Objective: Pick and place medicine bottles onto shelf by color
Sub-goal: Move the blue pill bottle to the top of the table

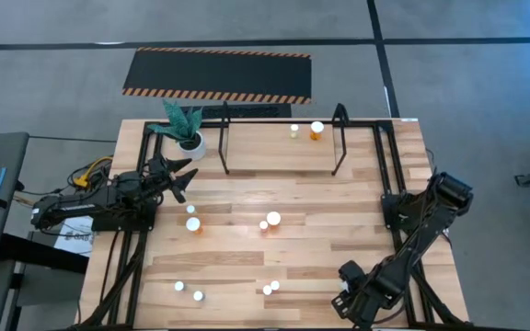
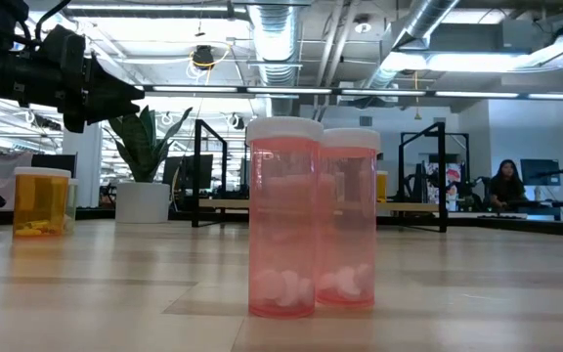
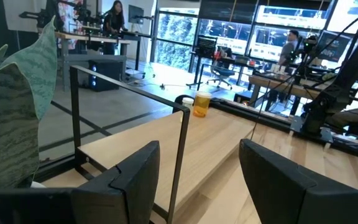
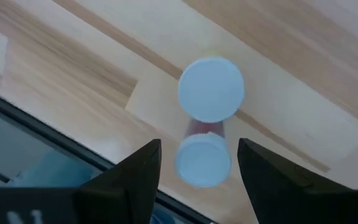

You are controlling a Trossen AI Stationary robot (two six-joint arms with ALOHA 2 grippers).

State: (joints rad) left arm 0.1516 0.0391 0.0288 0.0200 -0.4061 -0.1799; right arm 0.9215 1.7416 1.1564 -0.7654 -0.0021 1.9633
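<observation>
We see two pink bottles (image 2: 282,217) touching near the table's (image 1: 339,198) front edge, white pills inside. Our right gripper (image 4: 197,163) hangs released above them. Two bottles (image 1: 316,131) stand on the shelf (image 1: 225,138). Our left gripper (image 3: 197,165), released, faces it.

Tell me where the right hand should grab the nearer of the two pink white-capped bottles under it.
Probably at the white cap or just below it, coming straight down. The right hand hangs open above the pair, and the nearer pink bottle stands upright. Its twin stands right beside it, so the fingers should close across the free sides, not along the line joining the two.
</observation>
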